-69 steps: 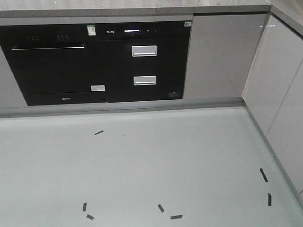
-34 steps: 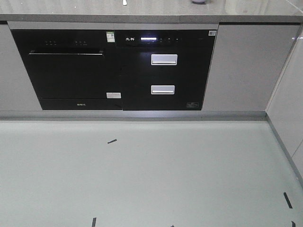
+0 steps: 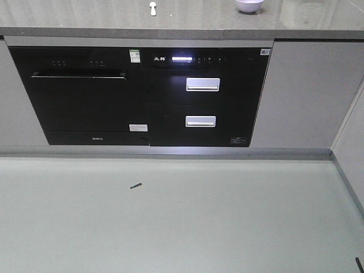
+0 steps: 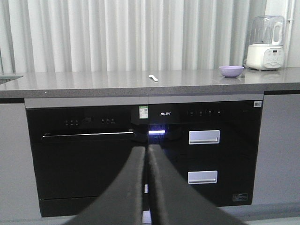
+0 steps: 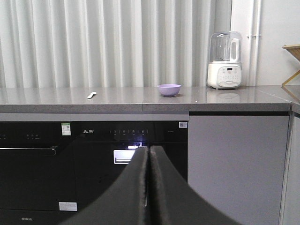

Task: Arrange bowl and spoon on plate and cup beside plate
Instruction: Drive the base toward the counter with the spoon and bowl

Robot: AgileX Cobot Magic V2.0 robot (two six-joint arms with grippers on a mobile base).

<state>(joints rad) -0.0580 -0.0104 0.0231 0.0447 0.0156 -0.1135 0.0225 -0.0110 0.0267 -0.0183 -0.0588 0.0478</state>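
**What the views leave out**

In the front view the bowl (image 3: 250, 5) sits at the very top edge, which slices off its upper rim. The surface (image 3: 199, 20) runs out of sight there too. The spoon (image 3: 152, 8) is too small to tell head from handle. A tape mark (image 3: 358, 265) on the floor (image 3: 216, 216) is cut by the bottom corner.

The left claw (image 4: 146, 149) is cut off at its base by the lower edge. It covers the lower middle of the black appliance (image 4: 93, 159). The right claw (image 5: 149, 148) hides most of a drawer handle (image 5: 123, 156). A wooden frame (image 5: 292, 54) is clipped by the right edge. The print on the sticker (image 5: 66, 128) is too small to read.
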